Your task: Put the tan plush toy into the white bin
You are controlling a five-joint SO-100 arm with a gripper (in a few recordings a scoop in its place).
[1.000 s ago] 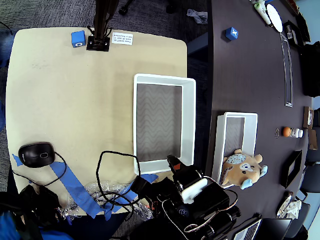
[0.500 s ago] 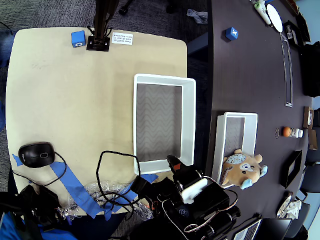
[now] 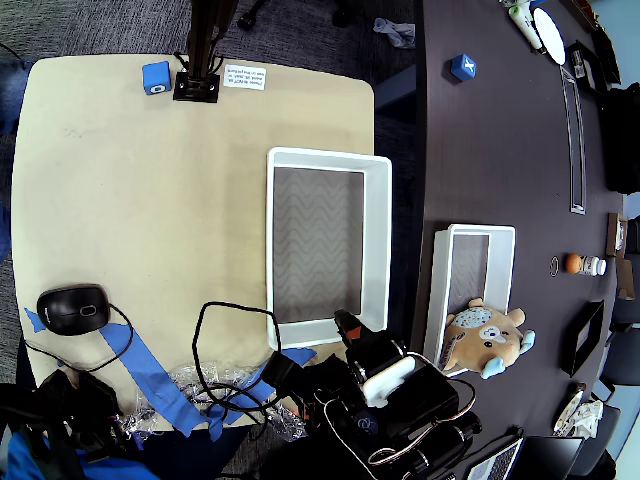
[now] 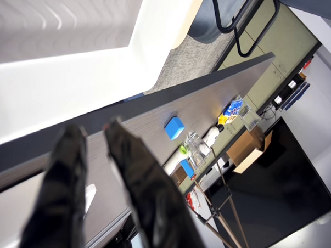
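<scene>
The tan plush toy (image 3: 486, 338) lies on the dark table at the near end of a small white bin (image 3: 440, 290), partly over its rim. A larger white bin (image 3: 378, 250) stands empty on the tan table; in the wrist view its white wall (image 4: 69, 51) spreads across the upper left. My gripper (image 3: 346, 324) hovers at the large bin's near edge, left of the toy and apart from it. In the wrist view the gripper (image 4: 93, 131) has a narrow gap between its two black fingers (image 4: 135, 175), with nothing held.
On the tan table (image 3: 130, 200) are a blue cube (image 3: 155, 76), a black mouse (image 3: 72, 308), looped cables (image 3: 215, 350) and blue tape (image 3: 150, 375). A blue cube (image 3: 462, 67) (image 4: 174, 127) sits on the dark table (image 3: 520, 150). The arm's base (image 3: 400, 400) stands at the bottom edge.
</scene>
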